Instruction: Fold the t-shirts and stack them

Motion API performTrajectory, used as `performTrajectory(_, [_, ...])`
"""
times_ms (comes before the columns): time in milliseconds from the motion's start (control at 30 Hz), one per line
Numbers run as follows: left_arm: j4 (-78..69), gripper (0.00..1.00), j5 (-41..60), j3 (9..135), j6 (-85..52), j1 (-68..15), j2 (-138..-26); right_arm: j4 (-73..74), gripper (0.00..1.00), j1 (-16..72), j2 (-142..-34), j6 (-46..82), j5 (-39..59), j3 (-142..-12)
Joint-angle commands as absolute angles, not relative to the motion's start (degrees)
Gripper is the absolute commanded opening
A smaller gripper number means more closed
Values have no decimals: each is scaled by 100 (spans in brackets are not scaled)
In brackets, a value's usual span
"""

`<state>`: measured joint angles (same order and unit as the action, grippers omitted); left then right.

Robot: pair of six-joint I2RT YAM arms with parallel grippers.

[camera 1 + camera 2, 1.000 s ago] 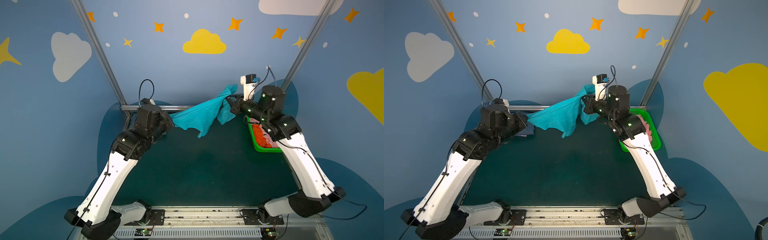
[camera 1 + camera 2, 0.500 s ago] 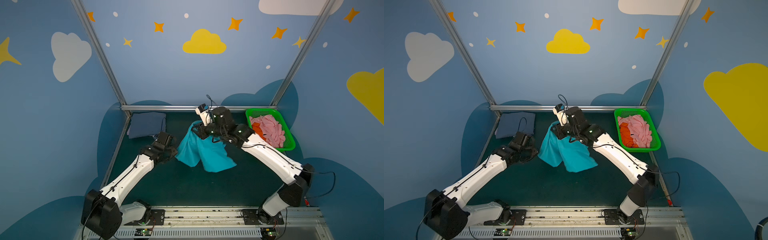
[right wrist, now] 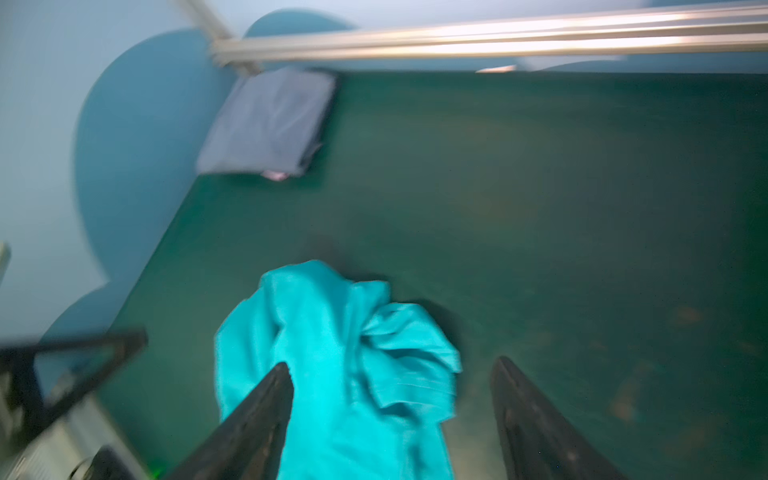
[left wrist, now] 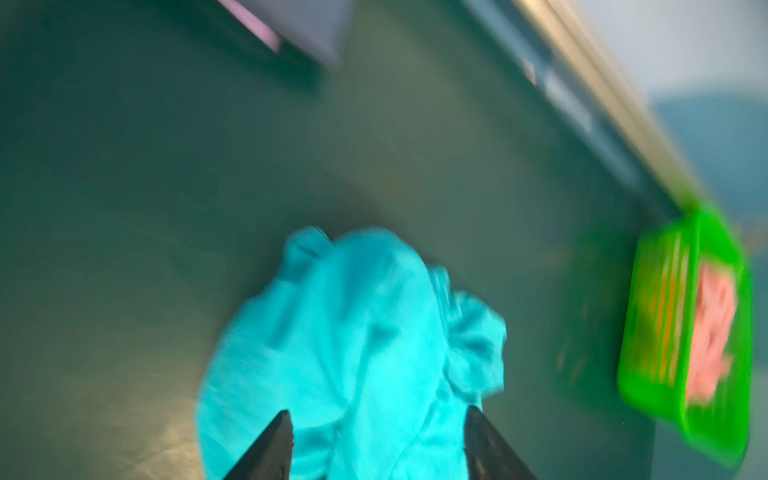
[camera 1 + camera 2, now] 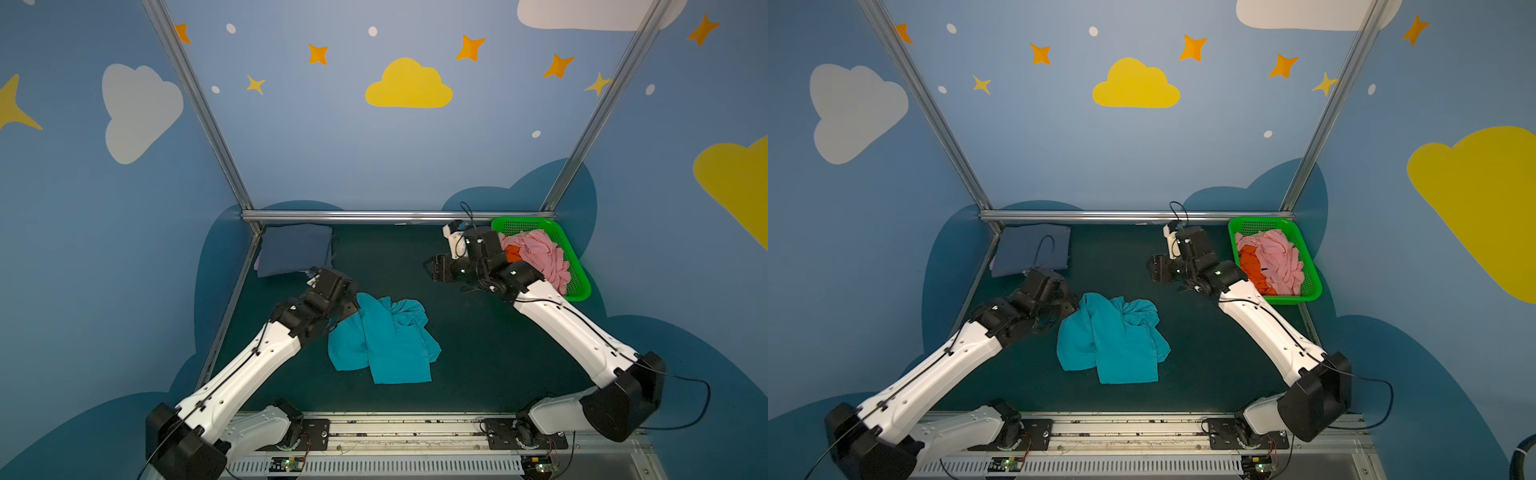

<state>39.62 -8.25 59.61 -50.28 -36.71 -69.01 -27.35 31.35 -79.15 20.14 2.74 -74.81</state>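
- The teal tee [image 5: 382, 340] is lying crumpled & unfolded on the dark green tabletop [image 5: 478, 357], just below centre of frame in both top views [image 5: 1113, 338]. No print is showing.
- I'm holding my L claw [image 5: 348, 305] at the teal tee's upper-left edge, left of centre. From above I can't tell whether it's touching the cloth.
- The L wrist view is blurring badly, but there my L claw [image 4: 378, 411] is standing w/ jaws apart. Nothing is pinched, & teal cloth is showing between & beyond them.
- My R claw [image 5: 434, 268] is hovering right of centre, toward the top of the tabletop. It's pointing at frame left, well apart from the teal tee.
- In the R wrist view my R claw [image 3: 392, 362] is also standing w/ jaws spread & gripping nothing.
- The green basket [image 5: 579, 276] is sitting in the tabletop's upper-right corner, just beside my R arm.
- A pink tee [image 5: 1279, 257] is lying bunched in the basket, w/ an orange tee [image 5: 1252, 266] showing at its left side.
- A slate-blue tee [image 5: 295, 253] is lying folded flat in the tabletop's upper-left corner.
- A pale strip of a lavender tee [image 5: 258, 266] is peeking out under the slate-blue tee's left edge.
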Motion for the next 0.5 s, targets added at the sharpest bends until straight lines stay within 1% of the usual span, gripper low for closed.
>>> performTrajectory(0, [3856,73,-623,6249,-4864,-4534,-7897,-3076,76,2828,-7620,2241,-196,-7034])
performTrajectory(100, [4104,77,-570,6920,-4756,-5212,-9000,-3198,76,2545,-7299,2232,-331,-6746])
performTrajectory(267, [4712,82,-682,8275,-4459,-6000,-10500,-3357,76,2106,-6995,2322,-316,-6507])
performTrajectory(400, [5658,84,-876,9369,-4270,-6288,-11590,-3296,76,1869,-6849,2407,-101,-6400])
performTrajectory(467, [5955,82,-890,9698,-4203,-6373,-11994,-3287,76,1818,-6829,2414,-53,-6374])
